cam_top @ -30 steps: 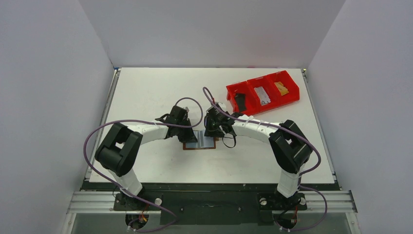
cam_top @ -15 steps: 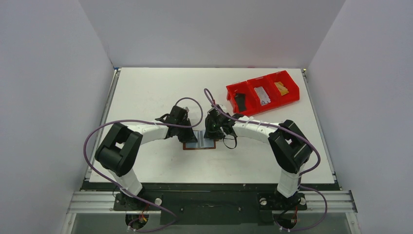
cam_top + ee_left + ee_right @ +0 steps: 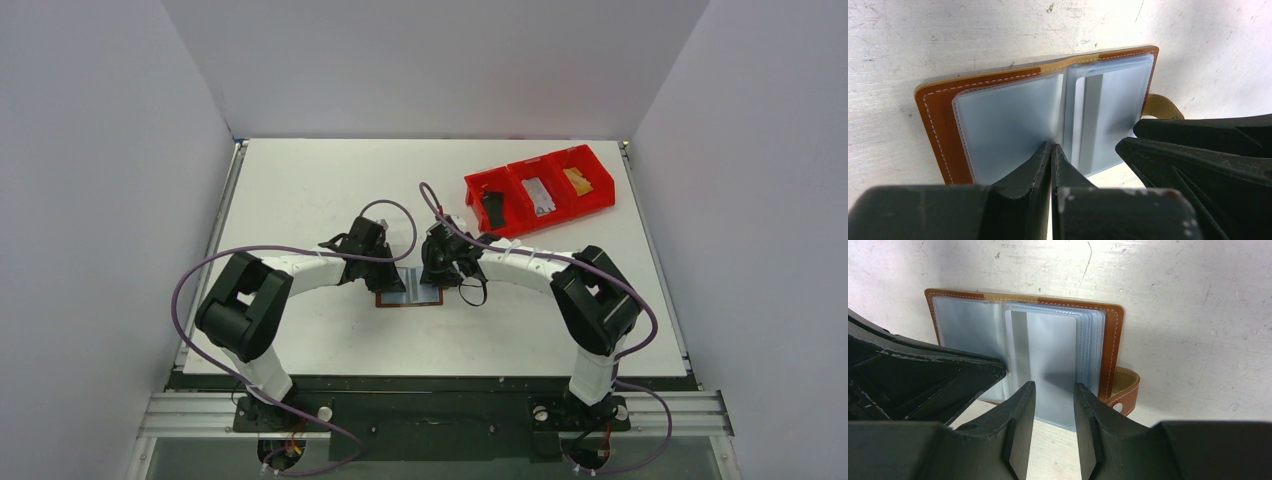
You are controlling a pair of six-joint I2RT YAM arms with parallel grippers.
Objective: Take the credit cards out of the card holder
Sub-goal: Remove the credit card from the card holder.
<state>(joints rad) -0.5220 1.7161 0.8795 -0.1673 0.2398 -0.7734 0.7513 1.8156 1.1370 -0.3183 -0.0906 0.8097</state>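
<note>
- The card holder [image 3: 410, 293] is lying open and flat on the table [image 3: 300, 180], right between the two grippers.
- The left gripper [image 3: 1051, 148] is keeping its jaws squeezed together. Its tip is pressing down on the left page, next to the fold.
- The right gripper [image 3: 1054, 388] is holding its jaws a little apart, and the near edge of the pale pockets [image 3: 1048, 350] is sitting in the gap. I cannot tell if its fingers are touching a pocket.
- Almost nothing is changing since a moment ago: in the top view the arms and the holder are staying just where they were.
- I think this means the right gripper is lining up for a pinch, not pulling anything out yet.
- A black card [image 3: 492, 208] is lying in the left part of the red bin [image 3: 560, 214], well apart from the holder. Something pale and something yellowish are lying in the other two parts.
- The pockets are looking see-through, and I cannot tell if a card is hiding inside.
</note>
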